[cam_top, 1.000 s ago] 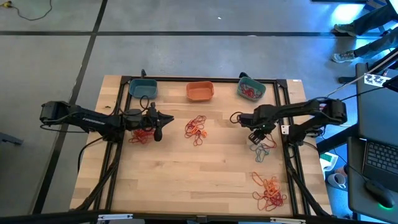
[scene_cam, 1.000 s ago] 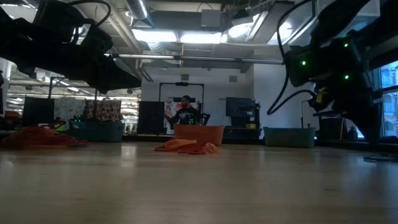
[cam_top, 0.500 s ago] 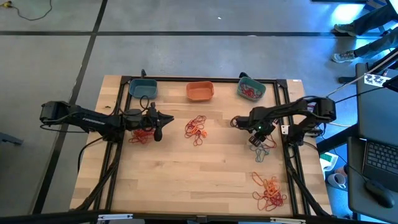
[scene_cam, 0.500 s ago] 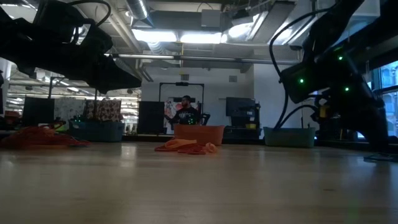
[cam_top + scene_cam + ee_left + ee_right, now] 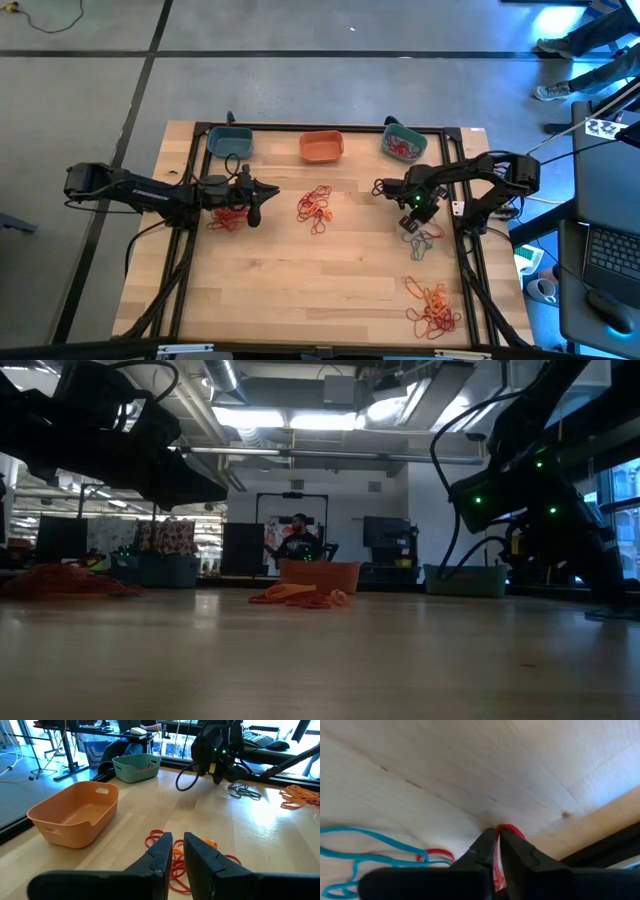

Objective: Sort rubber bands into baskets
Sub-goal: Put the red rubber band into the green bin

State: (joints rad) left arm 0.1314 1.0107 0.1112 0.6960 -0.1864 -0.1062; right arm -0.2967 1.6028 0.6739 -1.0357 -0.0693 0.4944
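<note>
- The right gripper (image 5: pixel 497 837) is pressed down to the wooden table (image 5: pixel 300 280), its two dark fingers (image 5: pixel 480 847) pinched together on a thin red rubber band (image 5: pixel 507 829) whose loop pokes out just past the tips.
- A second red loop (image 5: pixel 437 855) lies on the wood just beside those fingers, and a thin teal band (image 5: pixel 365 840) trails across the table next to it.
- In the high view this gripper (image 5: pixel 418 207) sits near the table's right edge; a small tangle of grey-teal bands (image 5: pixel 420 240) lies just beside it on the near side.
- Beyond it, at the far edge, stands a teal basket (image 5: pixel 403 143) with red bands inside.
- Well apart from it, toward the near right corner, lies a loose heap of orange bands (image 5: pixel 433 308).
- The left gripper (image 5: pixel 178 851) hovers over the left half of the table, fingers nearly closed with a narrow gap and nothing between them.
- Ahead of its tips lie red and orange bands (image 5: pixel 197 857), thin and overlapping.
- Just beside it stands the orange basket (image 5: pixel 75 812); in the high view a second teal basket (image 5: pixel 230 141) stands at the far left.
- A red pile (image 5: pixel 226 218) lies beneath the left arm.
</note>
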